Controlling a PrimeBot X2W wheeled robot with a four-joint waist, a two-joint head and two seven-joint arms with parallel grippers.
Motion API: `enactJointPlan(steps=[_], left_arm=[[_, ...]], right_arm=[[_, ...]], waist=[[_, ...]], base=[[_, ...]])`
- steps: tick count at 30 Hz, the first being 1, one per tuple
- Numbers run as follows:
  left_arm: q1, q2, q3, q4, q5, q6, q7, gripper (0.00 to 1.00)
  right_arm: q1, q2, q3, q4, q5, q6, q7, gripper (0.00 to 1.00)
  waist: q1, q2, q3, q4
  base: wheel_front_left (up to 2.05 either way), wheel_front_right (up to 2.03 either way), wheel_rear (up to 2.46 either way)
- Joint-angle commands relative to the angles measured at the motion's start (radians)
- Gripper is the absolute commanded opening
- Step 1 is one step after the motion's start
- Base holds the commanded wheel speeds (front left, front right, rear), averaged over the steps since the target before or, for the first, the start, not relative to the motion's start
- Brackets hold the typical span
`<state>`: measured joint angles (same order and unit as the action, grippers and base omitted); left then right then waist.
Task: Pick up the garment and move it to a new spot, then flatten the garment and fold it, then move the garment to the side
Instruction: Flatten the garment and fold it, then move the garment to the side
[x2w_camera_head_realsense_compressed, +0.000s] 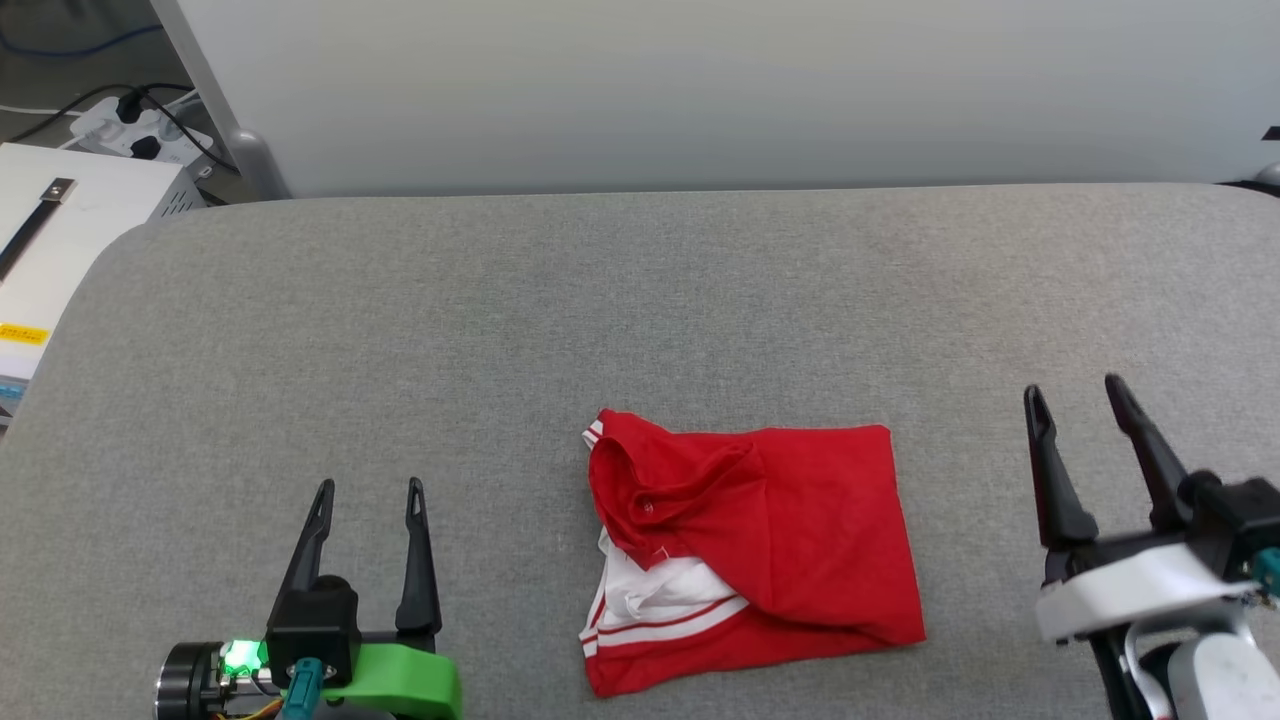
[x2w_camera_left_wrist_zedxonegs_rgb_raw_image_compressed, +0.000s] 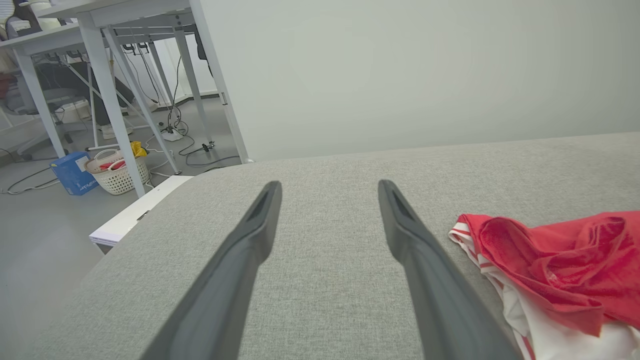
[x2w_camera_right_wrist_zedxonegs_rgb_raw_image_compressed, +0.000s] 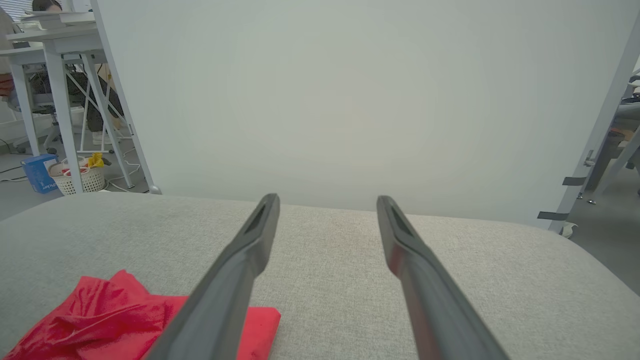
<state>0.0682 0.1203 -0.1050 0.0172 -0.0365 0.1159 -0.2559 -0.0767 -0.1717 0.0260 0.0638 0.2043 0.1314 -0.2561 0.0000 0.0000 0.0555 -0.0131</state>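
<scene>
The garment (x2w_camera_head_realsense_compressed: 790, 540) lies loosely folded on the grey padded table (x2w_camera_head_realsense_compressed: 500, 330), near the front edge at the middle. It is red, with a white sleeve and red-white striped trim showing at its left side. My left gripper (x2w_camera_head_realsense_compressed: 370, 490) stands open to the garment's left, apart from it, nothing between its fingers. My right gripper (x2w_camera_head_realsense_compressed: 1075, 390) stands open to the garment's right, also apart and holding nothing. In the left wrist view the garment (x2w_camera_left_wrist_zedxonegs_rgb_raw_image_compressed: 560, 270) sits right of the open left gripper (x2w_camera_left_wrist_zedxonegs_rgb_raw_image_compressed: 327, 187). In the right wrist view the garment (x2w_camera_right_wrist_zedxonegs_rgb_raw_image_compressed: 110, 320) lies at the lower left of the open right gripper (x2w_camera_right_wrist_zedxonegs_rgb_raw_image_compressed: 327, 200).
A pale wall panel (x2w_camera_head_realsense_compressed: 700, 90) rises behind the table's far edge. A white box (x2w_camera_head_realsense_compressed: 60, 230) and a power strip (x2w_camera_head_realsense_compressed: 140, 130) with cables sit off the table's left corner. White desks (x2w_camera_left_wrist_zedxonegs_rgb_raw_image_compressed: 100, 30), a basket (x2w_camera_left_wrist_zedxonegs_rgb_raw_image_compressed: 117, 175) and a blue box (x2w_camera_left_wrist_zedxonegs_rgb_raw_image_compressed: 75, 172) stand on the floor to the left.
</scene>
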Motion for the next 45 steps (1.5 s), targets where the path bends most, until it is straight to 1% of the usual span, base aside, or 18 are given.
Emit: enactJointPlan(steps=[1,7,15,20,23,25,27,28,29,33,38,41,45], left_arm=[[0.017,-0.001,0.002,-0.002,-0.008,-0.008,-0.006,1.00],[0.025,-0.006,0.007,0.008,-0.016,-0.015,-0.006,1.00],[0.028,-0.012,0.016,0.018,-0.023,-0.024,-0.006,1.00],[0.024,-0.014,0.020,0.016,-0.022,-0.026,-0.006,1.00],[0.017,-0.017,0.020,0.017,-0.021,-0.029,-0.006,1.00],[0.011,-0.018,0.019,0.018,-0.020,-0.031,-0.006,1.00],[0.002,-0.020,0.018,0.019,-0.020,-0.033,-0.006,1.00],[-0.001,-0.021,0.018,0.020,-0.020,-0.034,-0.006,1.00],[-0.005,-0.022,0.017,0.021,-0.020,-0.035,-0.006,1.00],[-0.018,-0.026,0.016,0.025,-0.020,-0.039,-0.006,1.00],[-0.033,-0.029,0.018,0.028,-0.018,-0.042,-0.006,1.00],[-0.040,-0.033,0.016,0.027,-0.015,-0.043,-0.006,1.00],[-0.057,-0.038,0.009,0.026,-0.014,-0.045,-0.006,1.00]], right_arm=[[0.032,0.013,-0.007,-0.013,-0.011,-0.001,-0.006,1.00],[0.108,0.039,-0.002,-0.021,-0.030,-0.001,-0.006,1.00],[0.128,0.046,0.002,-0.024,-0.045,-0.001,-0.006,1.00],[0.056,0.016,-0.019,-0.061,-0.054,-0.001,-0.006,1.00],[-0.026,-0.017,-0.023,-0.073,-0.054,-0.001,-0.006,1.00],[-0.080,-0.045,-0.008,-0.057,-0.039,-0.001,0.005,1.00],[-0.139,-0.088,0.031,-0.033,-0.024,-0.001,0.057,1.00],[-0.162,-0.108,0.057,-0.018,-0.010,-0.001,0.097,1.00],[-0.189,-0.129,0.088,0.005,0.019,-0.001,0.160,1.00],[-0.268,-0.200,0.204,0.064,0.168,-0.001,0.397,1.00],[-0.303,-0.281,0.335,0.120,0.352,-0.001,0.644,1.00],[-0.305,-0.317,0.404,0.141,0.429,-0.001,0.738,1.00],[-0.309,-0.327,0.455,0.174,0.525,-0.001,0.814,1.00]], waist=[[0.0000,0.0000,-0.002,0.003],[0.0000,0.0000,-0.006,0.011],[0.0000,0.0000,-0.007,0.017],[0.0000,0.0000,-0.004,0.017],[0.0000,0.0000,0.002,0.021],[0.0000,0.0000,0.008,0.025],[0.0000,0.0000,0.016,0.030],[0.0000,0.0000,0.018,0.032],[0.0000,0.0000,0.022,0.035],[0.0000,0.0000,0.037,0.044],[0.0000,0.0000,0.059,0.057],[0.0000,0.0000,0.076,0.065],[0.0000,0.0000,0.105,0.078]], base=[[0.00,0.00,0.00],[0.00,0.00,0.00],[0.00,0.00,0.00],[0.00,0.00,0.00],[0.00,0.00,0.00],[0.00,0.00,0.00],[0.00,0.00,0.00],[0.00,0.00,0.00],[0.00,0.00,0.00],[0.00,0.00,0.00],[0.00,0.00,0.00],[0.00,0.00,0.00],[0.00,0.00,0.00]])
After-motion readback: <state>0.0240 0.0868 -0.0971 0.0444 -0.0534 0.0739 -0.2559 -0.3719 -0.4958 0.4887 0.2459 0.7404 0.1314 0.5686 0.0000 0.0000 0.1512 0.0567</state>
